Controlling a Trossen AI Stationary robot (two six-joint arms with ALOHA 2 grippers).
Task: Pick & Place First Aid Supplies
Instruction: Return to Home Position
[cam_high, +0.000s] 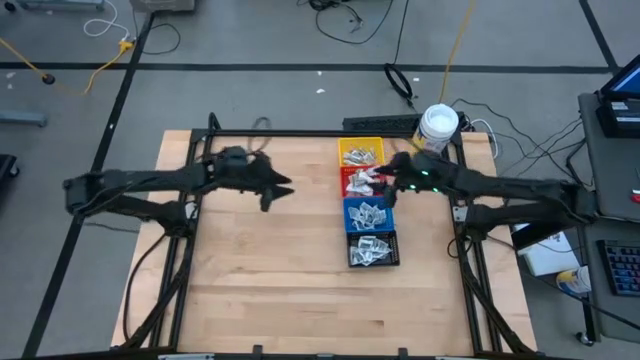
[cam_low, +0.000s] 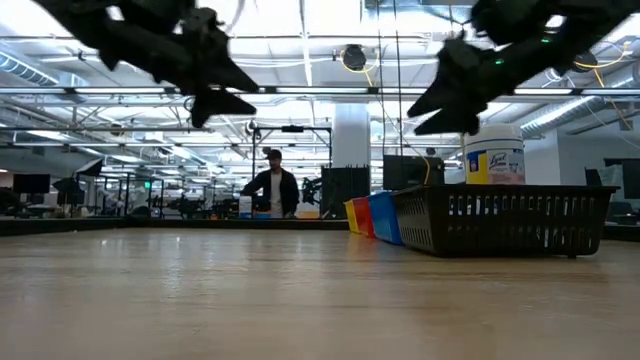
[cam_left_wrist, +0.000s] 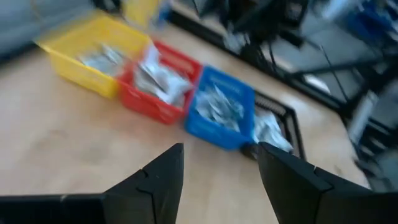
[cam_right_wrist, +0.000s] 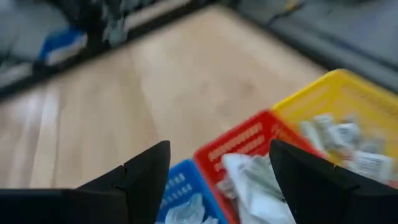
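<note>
The first aid supplies, small white and silvery packets (cam_high: 363, 183), lie inside four bins set in a row on the table's right half: yellow (cam_high: 360, 152), red (cam_high: 348, 184), blue (cam_high: 368, 213) and black (cam_high: 373, 248). My right gripper (cam_high: 392, 186) hangs open in the air over the red bin's right side, with nothing between its fingers (cam_right_wrist: 221, 168); below it show the red bin (cam_right_wrist: 249, 149) and its packets (cam_right_wrist: 252, 180). My left gripper (cam_high: 283, 190) stands open and empty above the bare table middle, pointing toward the bins (cam_left_wrist: 219, 109).
A big white jar with a yellow label (cam_high: 438, 128) stands behind the bins at the table's far right corner. A dark frame (cam_high: 300, 133) runs along the table's edges. Bare wood (cam_high: 270, 270) lies to the left of and in front of the bins. A person (cam_low: 272, 185) stands in the room beyond.
</note>
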